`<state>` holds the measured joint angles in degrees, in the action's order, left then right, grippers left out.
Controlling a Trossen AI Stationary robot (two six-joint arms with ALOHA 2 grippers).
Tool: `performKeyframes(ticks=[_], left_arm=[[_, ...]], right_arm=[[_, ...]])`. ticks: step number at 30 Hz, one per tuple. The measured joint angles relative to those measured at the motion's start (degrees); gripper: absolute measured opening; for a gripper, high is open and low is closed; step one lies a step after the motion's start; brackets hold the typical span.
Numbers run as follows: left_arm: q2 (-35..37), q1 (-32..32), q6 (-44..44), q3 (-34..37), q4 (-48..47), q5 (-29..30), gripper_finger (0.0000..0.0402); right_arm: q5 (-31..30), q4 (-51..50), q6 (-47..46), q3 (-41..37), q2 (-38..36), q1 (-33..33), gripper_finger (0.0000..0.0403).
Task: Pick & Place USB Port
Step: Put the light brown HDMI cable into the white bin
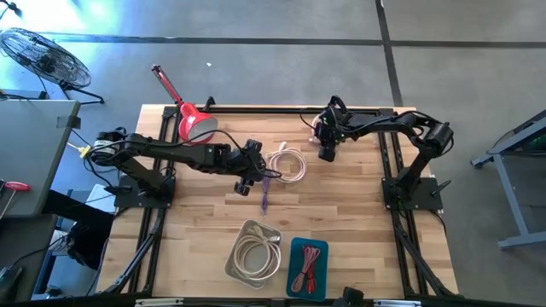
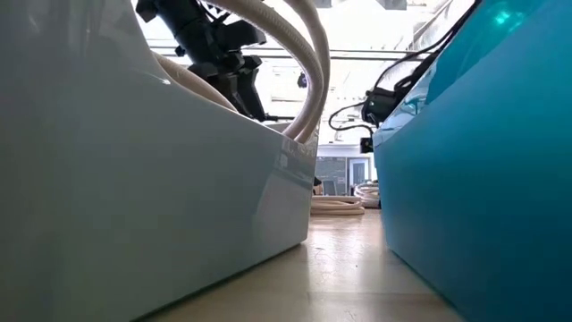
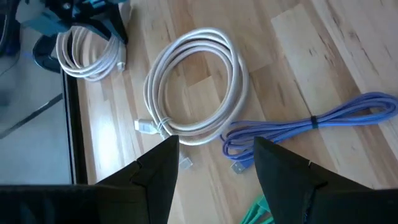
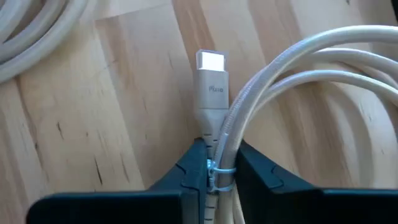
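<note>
A grey concrete floor (image 1: 256, 64) crossed by dark seams surrounds the pale wooden surface (image 1: 205, 222). A round wire fan (image 1: 44, 58) stands at the far left corner — beside a grey cabinet (image 1: 30, 141). At the right edge, a grey metal frame (image 1: 516, 162). Bright daylight fills the room behind.

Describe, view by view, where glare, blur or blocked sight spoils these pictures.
High view: a bright patch washes out the floor at the top left corner. Low view: the white tray and teal tray loom close and blurred, blocking most of the table. Right wrist view: the connector tip glares white.
</note>
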<state>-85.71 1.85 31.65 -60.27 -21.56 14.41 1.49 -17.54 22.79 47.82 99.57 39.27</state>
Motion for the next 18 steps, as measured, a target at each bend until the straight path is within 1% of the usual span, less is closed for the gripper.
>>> performKeyframes(ticks=[5,8,13,18], left_arm=[[-0.02,0.00,1.67,0.00,3.39,-0.36,0.0197],[-0.02,0.00,3.79,0.00,5.44,-0.28,0.0197],[-0.02,0.00,8.85,0.00,7.27,-0.28,0.0197],[-0.02,0.00,14.64,0.00,10.33,-0.23,0.0197]], right_arm=[[-2.45,-0.07,-0.85,-0.10,-0.97,-1.68,0.0044],[-3.30,-1.09,-2.15,-0.41,-3.44,-3.27,0.0043],[-1.59,-4.66,-4.47,-0.44,-11.41,-7.60,0.0040],[-0.33,-7.74,-5.88,-0.42,-20.80,-14.75,0.0039]])
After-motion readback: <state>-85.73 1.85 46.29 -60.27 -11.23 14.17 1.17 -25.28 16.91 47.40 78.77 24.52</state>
